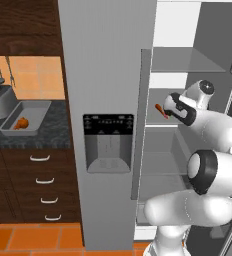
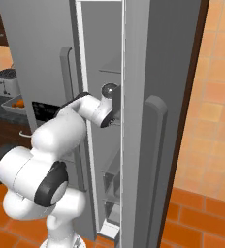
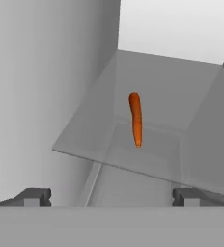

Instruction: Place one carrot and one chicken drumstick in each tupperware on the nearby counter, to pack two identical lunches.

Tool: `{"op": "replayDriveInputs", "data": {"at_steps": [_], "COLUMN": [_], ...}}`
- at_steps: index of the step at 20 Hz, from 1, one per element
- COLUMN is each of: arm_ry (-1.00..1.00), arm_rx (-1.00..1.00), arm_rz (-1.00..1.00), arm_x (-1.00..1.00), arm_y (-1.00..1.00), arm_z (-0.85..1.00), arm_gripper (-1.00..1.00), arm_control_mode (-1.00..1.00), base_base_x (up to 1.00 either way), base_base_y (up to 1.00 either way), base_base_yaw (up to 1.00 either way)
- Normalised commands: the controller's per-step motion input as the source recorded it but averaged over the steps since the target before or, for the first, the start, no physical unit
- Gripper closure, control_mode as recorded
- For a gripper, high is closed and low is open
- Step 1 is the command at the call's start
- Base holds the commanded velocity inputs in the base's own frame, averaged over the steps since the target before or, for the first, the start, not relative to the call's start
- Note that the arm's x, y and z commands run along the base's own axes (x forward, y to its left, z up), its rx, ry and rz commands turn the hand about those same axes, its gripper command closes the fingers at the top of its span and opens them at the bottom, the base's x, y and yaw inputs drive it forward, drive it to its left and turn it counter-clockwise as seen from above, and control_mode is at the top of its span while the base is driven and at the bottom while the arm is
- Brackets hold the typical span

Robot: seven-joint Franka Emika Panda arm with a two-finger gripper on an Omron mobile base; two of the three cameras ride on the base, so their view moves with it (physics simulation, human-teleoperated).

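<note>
Carrot [image 3: 135, 118]: slim tapered orange stick on translucent glass shelf [image 3: 104, 130].

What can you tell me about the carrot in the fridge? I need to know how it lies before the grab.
The carrot is a thin, smooth, orange stick, thicker and rounded at one end and tapering to the other. It lies flat and alone on a clear glass shelf inside the open fridge, out on the open shelf away from the walls. Nothing touches it but the shelf. The gripper is short of it with jaws wide open, empty. In the left base view nearly the whole carrot shows beside the hand.
</note>
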Motion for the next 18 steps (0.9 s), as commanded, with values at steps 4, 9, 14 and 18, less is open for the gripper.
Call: {"op": "replayDriveInputs", "data": {"at_steps": [4, 9, 14, 18], "arm_ry": [0.0, 0.0, 0.0, 0.0], "arm_rx": [-0.05, -0.09, -0.09, -0.01], "arm_rz": [0.0, 0.03, 0.05, 0.0], "arm_x": [0.46, 0.48, 0.26, 0.41], "arm_y": [-0.27, -0.09, 0.0, 0.02], "arm_z": [-0.15, -0.4, -0.22, -0.05], "arm_gripper": [-1.0, -1.0, -1.0, -1.0], "arm_control_mode": [-1.0, -1.0, -1.0, -1.0], "base_base_x": [0.0, 0.0, 0.0, 0.0], "base_base_y": [0.0, 0.0, 0.0, 0.0], "base_base_yaw": [0.0, 0.0, 0.0, 0.0]}}
